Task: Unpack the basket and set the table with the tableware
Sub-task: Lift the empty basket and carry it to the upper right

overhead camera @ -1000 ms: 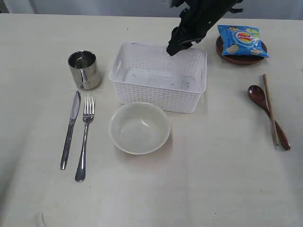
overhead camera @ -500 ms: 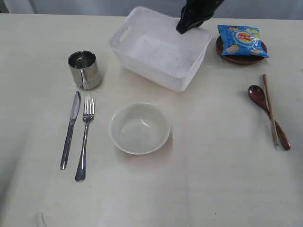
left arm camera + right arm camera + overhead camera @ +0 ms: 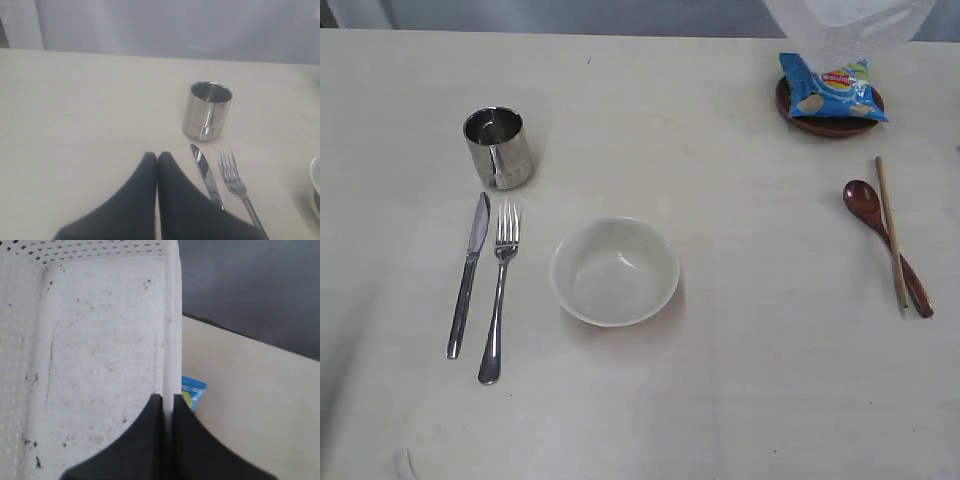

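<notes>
Matte black two-fingered hands.
Alike on left hand [image 3: 157, 156] and right hand [image 3: 167, 397]: smooth dark fingers [image 3: 135, 200], broad at the base, straight inner faces, outer edges curving inward to narrow pointed tips.

The exterior camera sits high and looks steeply down on the table [image 3: 770, 400], with the far edge at the top of its picture. The left wrist camera is low and near the surface, facing the far edge. With the exterior view it shares the mug [image 3: 206, 111], knife [image 3: 206, 175] and fork [image 3: 231, 172]. The right wrist camera is very close to the basket [image 3: 100, 340]. It shares the basket and the chip bag [image 3: 190, 392] with the exterior view.
</notes>
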